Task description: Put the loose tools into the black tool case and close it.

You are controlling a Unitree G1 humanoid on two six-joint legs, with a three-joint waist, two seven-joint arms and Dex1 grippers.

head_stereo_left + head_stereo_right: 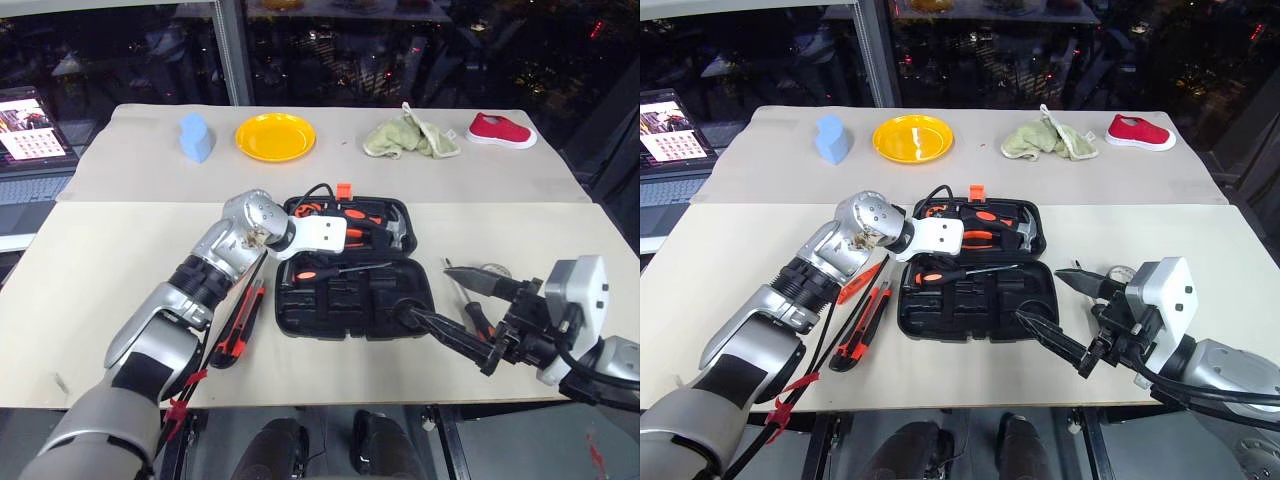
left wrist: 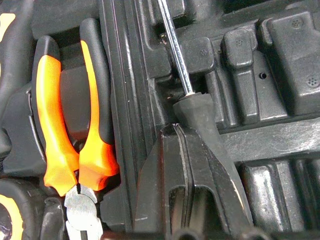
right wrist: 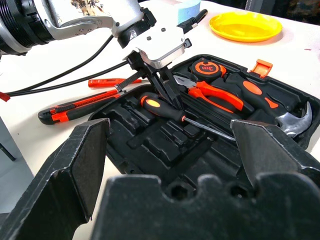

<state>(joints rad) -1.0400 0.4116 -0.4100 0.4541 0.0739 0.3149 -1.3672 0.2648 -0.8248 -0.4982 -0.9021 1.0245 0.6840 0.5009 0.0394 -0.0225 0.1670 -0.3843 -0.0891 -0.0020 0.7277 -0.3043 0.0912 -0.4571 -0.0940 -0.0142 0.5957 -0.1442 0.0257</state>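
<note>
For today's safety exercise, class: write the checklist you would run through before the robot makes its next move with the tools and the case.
1. Tool case open: ok.
2. Left gripper shut beside the screwdriver over the case: ok.
3. Screwdriver seated in a recess: cannot tell.
4. Right gripper open, holding nothing: ok.
5. Utility knife packed: not ok, on the table left of the case.
6. Second screwdriver packed: not ok, on the table right of the case.

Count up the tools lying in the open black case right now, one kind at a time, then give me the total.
Screwdriver: 1
Pliers: 1
Hammer: 1
Tape measure: 1
Total: 4
</note>
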